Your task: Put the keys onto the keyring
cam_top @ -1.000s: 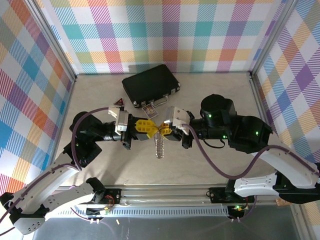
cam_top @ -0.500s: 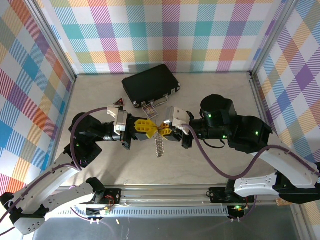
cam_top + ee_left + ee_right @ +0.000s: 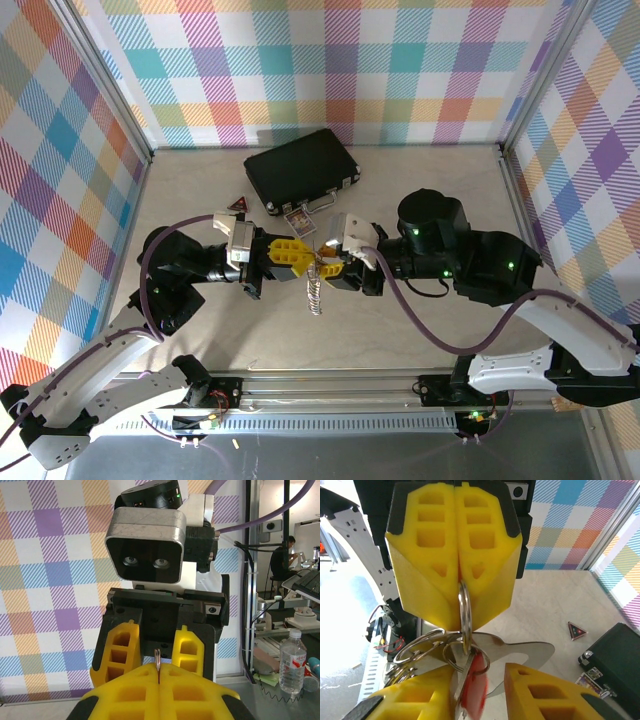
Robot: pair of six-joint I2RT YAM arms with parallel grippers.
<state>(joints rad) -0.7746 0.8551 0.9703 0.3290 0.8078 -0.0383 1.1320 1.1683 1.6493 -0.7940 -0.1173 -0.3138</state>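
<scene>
Seeming threaded: red-tagged key [image 3: 472,677] dangles from keyring [image 3: 464,609], clamped in left fingers [image 3: 425,580]; right fingers [image 3: 545,695] parted, empty. They close again next.

Bench [image 3: 450,168] lies bare right of the case [image 3: 300,168] and before the arms. Case, badge [image 3: 238,205] and card [image 3: 298,219] crowd the back, just behind the fingers [image 3: 288,255].

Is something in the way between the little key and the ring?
Nothing visible is. The key with its red tag hangs right against the keyring, which the left fingers pinch shut.
</scene>
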